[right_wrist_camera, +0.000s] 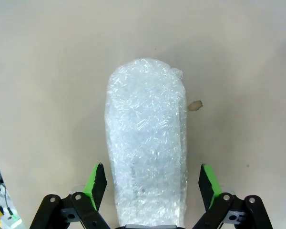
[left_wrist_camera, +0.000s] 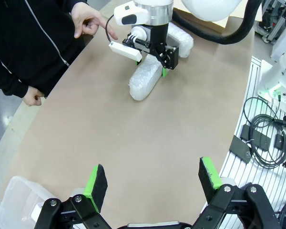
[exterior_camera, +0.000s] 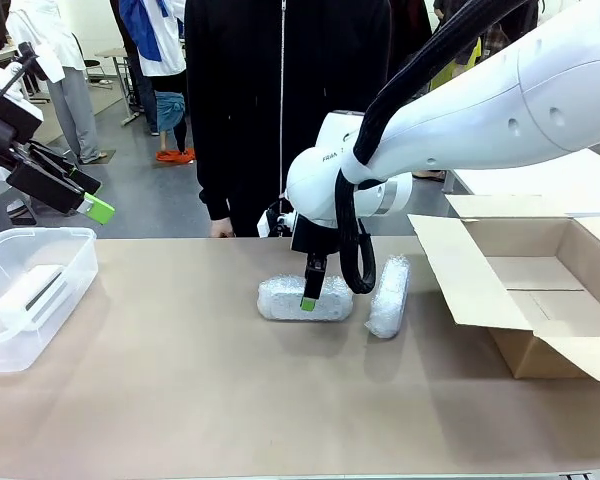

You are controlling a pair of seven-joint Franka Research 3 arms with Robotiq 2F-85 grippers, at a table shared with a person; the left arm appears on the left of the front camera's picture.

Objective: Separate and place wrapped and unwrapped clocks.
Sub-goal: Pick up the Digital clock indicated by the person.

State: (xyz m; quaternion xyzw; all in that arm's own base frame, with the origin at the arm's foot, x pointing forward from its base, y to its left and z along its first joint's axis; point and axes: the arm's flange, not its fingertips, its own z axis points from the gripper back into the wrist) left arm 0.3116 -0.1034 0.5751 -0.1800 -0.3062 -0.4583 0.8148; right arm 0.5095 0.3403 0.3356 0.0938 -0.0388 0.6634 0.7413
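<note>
So the right gripper point(right_wrist_camera: 152, 174) is hanging straight down over an oblong rounded bundle of white see-through bubble wrap point(right_wrist_camera: 148, 138). Its jaws are spread wide with a green pad point(right_wrist_camera: 97, 177) sitting on each side of the wrap. There's a bit of a gap showing on both sides, so it isn't squeezing or holding anything. That bundle is lying flat around the middle of the tan table point(exterior_camera: 180, 400). A second bubble-wrap bundle point(exterior_camera: 388, 295) is lying just beside it, close but looking apart in the front view. It's on the side toward the open brown cardboard box point(exterior_camera: 540, 300), which is sitting at the robot's right end of the table. The smooth white rectangular clock point(exterior_camera: 30, 293) is lying inside the clear plastic tub point(exterior_camera: 85, 265) over at the left end. The left gripper point(left_wrist_camera: 152, 180) is hanging up off the table near that tub, also spread wide and carrying nothing. A person in a black jacket point(exterior_camera: 280, 100) is standing at the far edge, one hand point(left_wrist_camera: 88, 21) sticking a finger out near the table's edge.
</note>
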